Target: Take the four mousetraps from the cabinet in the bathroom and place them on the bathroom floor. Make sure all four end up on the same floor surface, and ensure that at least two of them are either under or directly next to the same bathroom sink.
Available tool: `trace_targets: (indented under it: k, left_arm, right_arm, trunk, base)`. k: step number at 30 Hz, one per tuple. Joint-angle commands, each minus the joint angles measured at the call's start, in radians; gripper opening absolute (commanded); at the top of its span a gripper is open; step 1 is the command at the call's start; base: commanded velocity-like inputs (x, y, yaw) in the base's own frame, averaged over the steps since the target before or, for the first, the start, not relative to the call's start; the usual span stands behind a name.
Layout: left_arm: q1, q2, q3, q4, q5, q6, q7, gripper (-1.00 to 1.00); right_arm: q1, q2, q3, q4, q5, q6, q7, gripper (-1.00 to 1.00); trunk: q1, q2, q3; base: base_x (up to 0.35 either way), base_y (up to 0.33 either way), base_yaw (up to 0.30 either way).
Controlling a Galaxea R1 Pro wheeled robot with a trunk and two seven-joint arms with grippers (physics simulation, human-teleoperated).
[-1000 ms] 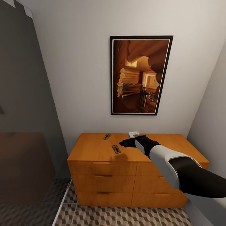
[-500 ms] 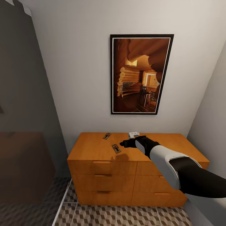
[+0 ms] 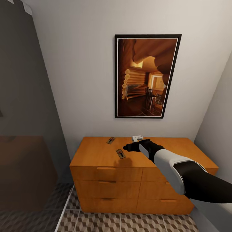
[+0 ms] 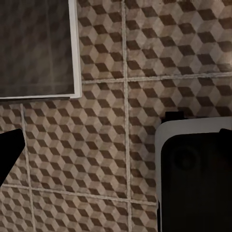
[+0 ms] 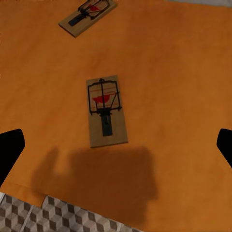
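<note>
Thin wood, the nearer mousetrap (image 5: 107, 110) lies flat on the orange cabinet top (image 3: 96, 154), a second mousetrap (image 3: 110, 140) beyond it. I judge it light, stiff and low, best pinched across its long edges. The right gripper (image 3: 126, 148) hovers just beside it, fingers spread apart. Since a second ago the view shifts slightly; the arm seems unmoved.

Two mousetraps (image 3: 120, 153) (image 3: 110, 140) on one cabinet (image 3: 96, 154)

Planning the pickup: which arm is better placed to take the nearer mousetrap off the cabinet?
Right. Its tool hovers open above the nearer mousetrap on the cabinet. The left wrist view looks down at the bathroom floor.
</note>
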Motion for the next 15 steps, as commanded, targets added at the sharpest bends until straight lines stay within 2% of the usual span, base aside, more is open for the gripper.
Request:
trace_targets:
  k: [1, 15]
  left_arm:
    - [-0.002, -0.001, -0.008, 0.004, 0.009, -0.007, 0.000, 1.00]
    - [-0.001, -0.001, -0.008, 0.004, 0.009, -0.007, 0.000, 1.00]
  right_arm:
    - [-0.001, 0.000, 0.008, -0.001, -0.006, 0.005, 0.002, 1.00]
    - [-0.001, 0.000, 0.008, -0.001, -0.006, 0.005, 0.002, 1.00]
  trunk:
    - [0.001, -0.002, -0.002]
    - [0.001, -0.002, -0.002]
  base:
    - [0.008, 0.007, 0.000]
    - [0.002, 0.002, 0.000]
